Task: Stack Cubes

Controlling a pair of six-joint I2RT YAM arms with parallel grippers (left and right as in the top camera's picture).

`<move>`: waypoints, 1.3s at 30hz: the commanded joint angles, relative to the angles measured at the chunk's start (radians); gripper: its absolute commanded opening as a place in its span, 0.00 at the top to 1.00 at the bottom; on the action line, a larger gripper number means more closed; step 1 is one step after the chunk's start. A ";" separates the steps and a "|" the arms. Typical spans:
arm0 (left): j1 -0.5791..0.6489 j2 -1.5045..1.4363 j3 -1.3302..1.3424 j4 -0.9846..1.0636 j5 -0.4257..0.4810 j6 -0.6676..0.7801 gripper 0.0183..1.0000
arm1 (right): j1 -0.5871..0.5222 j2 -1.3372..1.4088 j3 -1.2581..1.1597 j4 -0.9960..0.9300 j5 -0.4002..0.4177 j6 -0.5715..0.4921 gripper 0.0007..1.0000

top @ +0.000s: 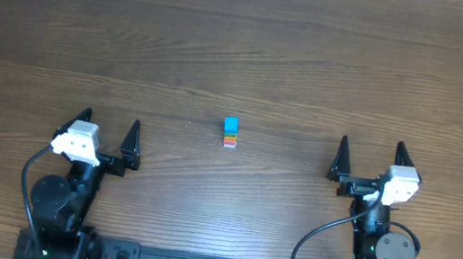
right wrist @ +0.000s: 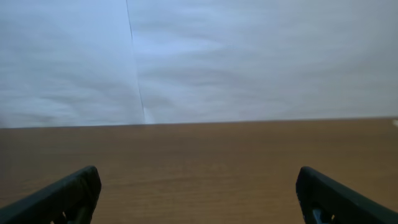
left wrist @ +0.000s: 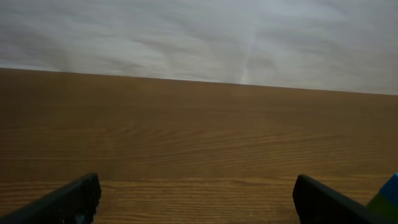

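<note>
The cube stack (top: 230, 132) stands upright near the middle of the worktop (top: 244, 40), its long axis vertical. Blue is on top, then green, orange and pink. The left tool (top: 110, 119) rests well to the left of the stack and the right tool (top: 373, 142) well to its right, both with fingers spread wide and holding nothing. Bare wood surrounds the stack on every side, and the worktop's edges are far from it.
</note>
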 commanded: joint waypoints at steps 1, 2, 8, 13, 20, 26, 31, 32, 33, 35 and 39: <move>-0.004 -0.005 -0.007 0.003 0.010 0.014 0.00 | -0.006 -0.016 -0.014 0.002 -0.015 0.052 0.01; -0.004 -0.005 -0.007 0.003 0.010 0.014 0.00 | -0.006 -0.019 -0.014 -0.007 -0.015 0.052 0.01; -0.004 -0.005 -0.007 0.003 0.010 0.014 0.00 | -0.006 -0.061 -0.014 -0.089 -0.011 0.052 0.01; -0.004 -0.005 -0.007 0.003 0.010 0.014 0.00 | -0.006 -0.061 -0.014 -0.147 -0.011 0.052 0.01; -0.004 -0.005 -0.007 0.003 0.010 0.014 0.00 | -0.006 -0.061 -0.014 -0.220 -0.008 0.052 0.01; -0.004 -0.005 -0.007 0.003 0.010 0.014 0.00 | -0.006 -0.061 -0.014 -0.220 -0.008 0.052 0.01; -0.004 -0.005 -0.007 0.003 0.010 0.014 0.00 | -0.006 -0.061 -0.014 -0.220 -0.008 0.052 0.01; -0.004 -0.005 -0.007 0.003 0.010 0.014 0.00 | -0.006 -0.061 -0.014 -0.220 -0.008 0.052 0.01; -0.004 -0.005 -0.007 0.003 0.010 0.014 0.00 | -0.006 -0.061 -0.014 -0.220 -0.008 0.052 0.01; -0.004 -0.005 -0.007 0.003 0.010 0.014 0.00 | -0.006 -0.061 -0.014 -0.220 -0.008 0.052 0.01; -0.004 -0.005 -0.007 0.003 0.010 0.014 0.00 | -0.006 -0.061 -0.014 -0.220 -0.008 0.052 0.01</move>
